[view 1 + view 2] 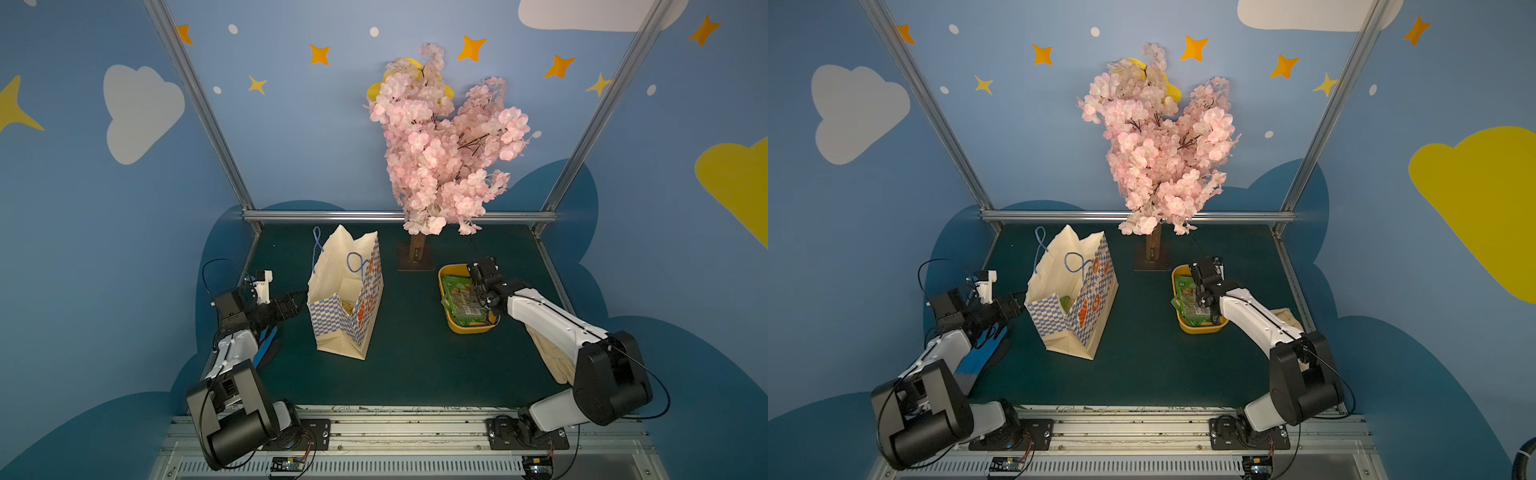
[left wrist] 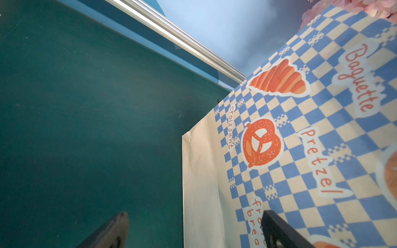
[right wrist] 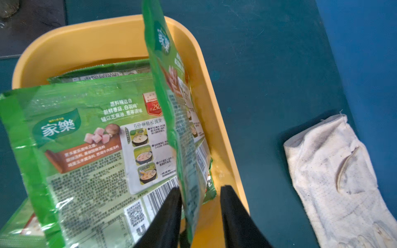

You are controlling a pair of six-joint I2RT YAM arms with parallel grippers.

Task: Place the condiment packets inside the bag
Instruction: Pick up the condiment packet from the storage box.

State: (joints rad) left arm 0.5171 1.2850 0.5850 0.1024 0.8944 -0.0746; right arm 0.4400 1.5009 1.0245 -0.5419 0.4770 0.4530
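Note:
The checkered paper bag stands open on the left of the mat, and something green shows inside it. Several green condiment packets lie in the yellow tub. My right gripper is down in the tub with its jaws apart. One packet stands on edge between them, against one finger, with a gap to the other. Another packet lies flat beside it. My left gripper is open beside the bag's outer wall, holding nothing.
A pink blossom tree on a brown base stands behind, between bag and tub. A beige cloth glove lies right of the tub under my right arm. A blue glove lies under my left arm. A metal rail borders the back.

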